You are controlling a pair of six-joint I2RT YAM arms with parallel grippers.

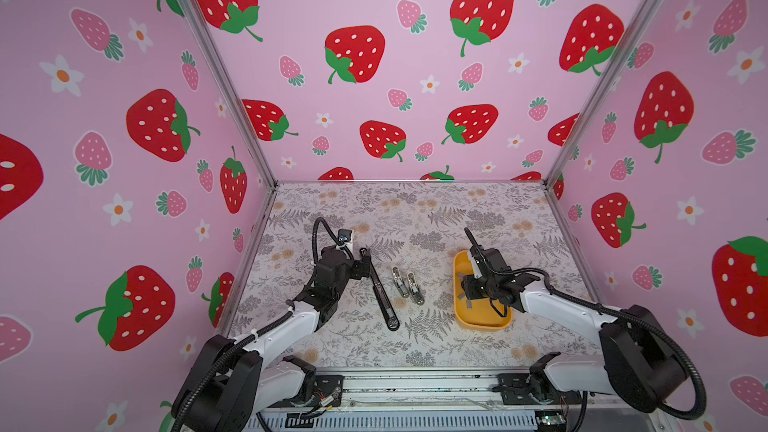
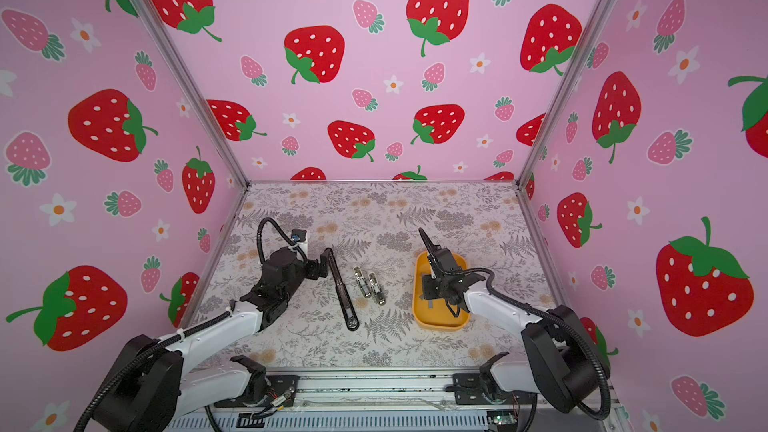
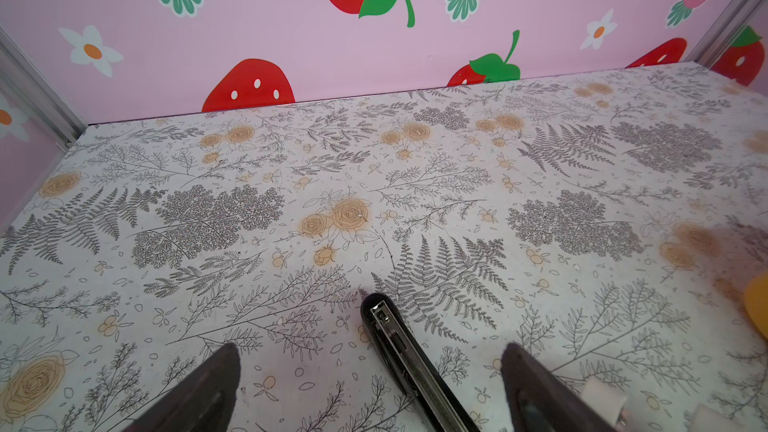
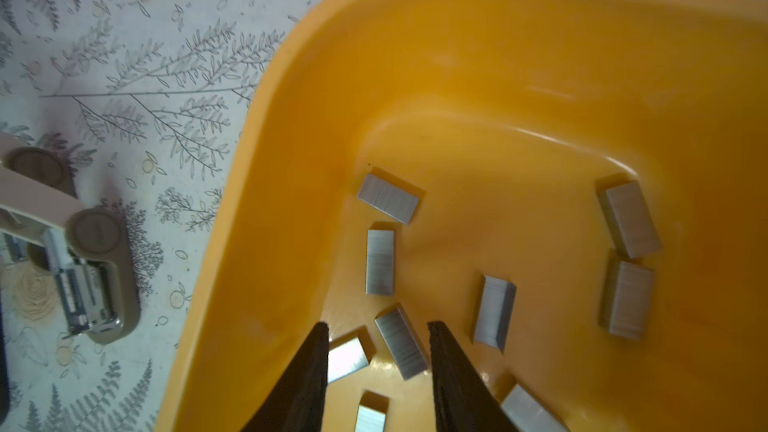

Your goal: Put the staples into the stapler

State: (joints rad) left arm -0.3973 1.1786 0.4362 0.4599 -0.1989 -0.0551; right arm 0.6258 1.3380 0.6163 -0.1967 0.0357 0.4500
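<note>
Right claw [image 4: 378, 326]: fingers parted, pinching nothing you can see. It hangs over the yellow tray [image 4: 291, 151], tips at lower middle of the right wrist frame.

The staples lie loose on the tray floor, scattered at all angles. One strip [image 4: 401, 342] sits between the two fingertips, nearer the right-hand finger; contact can't be told. Its long axis runs upper left to lower right in the frame, leaning off the line of the fingers. You'd likely close across its narrow width, a little skewed. A second strip [image 4: 347, 355] lies just beside the left-hand finger and may get caught up.

Left claw [image 3: 370, 347]: spread wide, straddling the far end of the black stapler [image 3: 399, 351], holding nothing. In a top view that stapler [image 1: 380, 288] lies left of centre, with two small staplers [image 1: 407, 282] between it and the tray.

The right arm is the nearer one for the pick. The left is well apart from the tray.
</note>
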